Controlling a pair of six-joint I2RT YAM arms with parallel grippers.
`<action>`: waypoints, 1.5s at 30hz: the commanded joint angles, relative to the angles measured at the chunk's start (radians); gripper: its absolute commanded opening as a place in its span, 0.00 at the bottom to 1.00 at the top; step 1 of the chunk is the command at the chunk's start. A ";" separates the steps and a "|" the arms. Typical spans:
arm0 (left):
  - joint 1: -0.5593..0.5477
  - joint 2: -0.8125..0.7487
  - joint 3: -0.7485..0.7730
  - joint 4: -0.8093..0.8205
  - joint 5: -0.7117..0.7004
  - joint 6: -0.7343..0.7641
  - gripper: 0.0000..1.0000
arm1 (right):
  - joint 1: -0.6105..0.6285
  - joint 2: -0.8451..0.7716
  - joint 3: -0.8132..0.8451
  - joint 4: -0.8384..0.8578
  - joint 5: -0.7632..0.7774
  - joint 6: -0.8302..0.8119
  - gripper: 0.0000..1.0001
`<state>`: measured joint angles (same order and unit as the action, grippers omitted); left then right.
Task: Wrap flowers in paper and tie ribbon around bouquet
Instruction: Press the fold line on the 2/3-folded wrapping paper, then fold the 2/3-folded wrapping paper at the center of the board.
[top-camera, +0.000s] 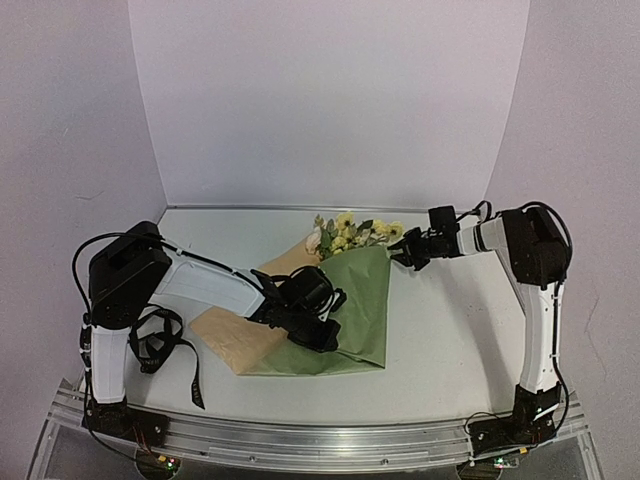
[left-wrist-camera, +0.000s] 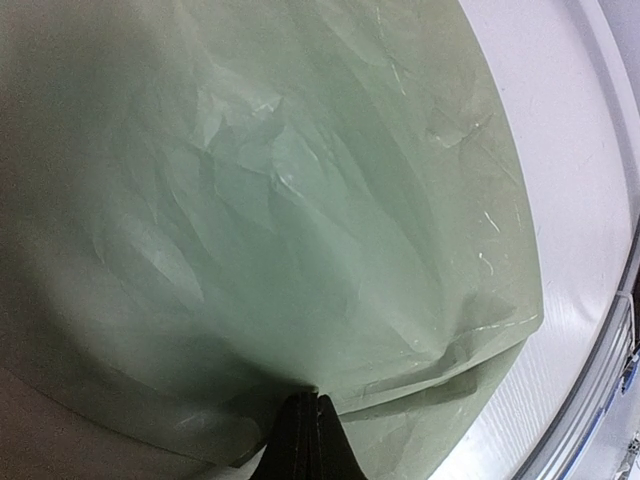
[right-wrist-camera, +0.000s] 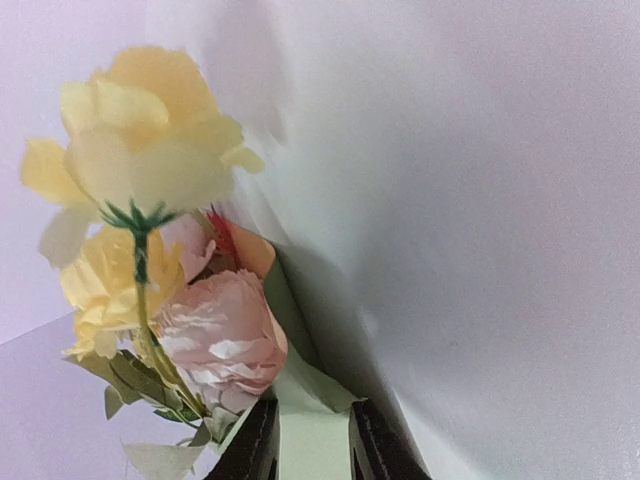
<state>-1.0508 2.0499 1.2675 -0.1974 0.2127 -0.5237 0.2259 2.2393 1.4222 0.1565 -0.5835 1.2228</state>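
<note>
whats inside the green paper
The flowers: yellow and pink blooms stick out at the far end of the paper. Their stems are covered by the fold; anything else inside cannot be seen.

Two arms, same build. Left arm (top-camera: 205, 285): smooth white link shells and a bulky black joint housing (top-camera: 128, 270), boxy with rounded corners. Right arm (top-camera: 545, 330): the same white shell, with a black housing (top-camera: 535, 245) at the top. A thin black cable (top-camera: 77, 268) arcs off the left housing, and another (top-camera: 566, 228) curves over the right one. Bases (top-camera: 125, 420) are black, with tiny green and orange lights (top-camera: 168, 463) beside them. Left gripper (top-camera: 325, 342) is all black and blocky. Right gripper (top-camera: 393, 255) is black too, with a chunky black block behind it. In the wrist views, the left fingers (left-wrist-camera: 310, 440) are matte black and taper to a thin wedge. The right fingers (right-wrist-camera: 255, 445) are black, slightly glossy, with rounded edges.
</note>
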 joint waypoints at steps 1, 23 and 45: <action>0.004 -0.013 0.009 -0.032 -0.025 0.028 0.00 | -0.039 -0.028 0.080 -0.060 0.013 -0.030 0.27; 0.025 -0.313 -0.089 -0.054 -0.055 -0.077 0.15 | 0.299 -0.596 -0.455 -0.294 -0.010 -0.415 0.25; 0.050 -0.759 -0.653 -0.078 0.043 -0.519 0.34 | 0.585 -0.464 -0.387 -0.342 0.028 -0.548 0.18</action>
<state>-1.0039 1.3366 0.6401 -0.2972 0.2415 -0.9349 0.7727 1.7594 0.9789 -0.1679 -0.5958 0.7079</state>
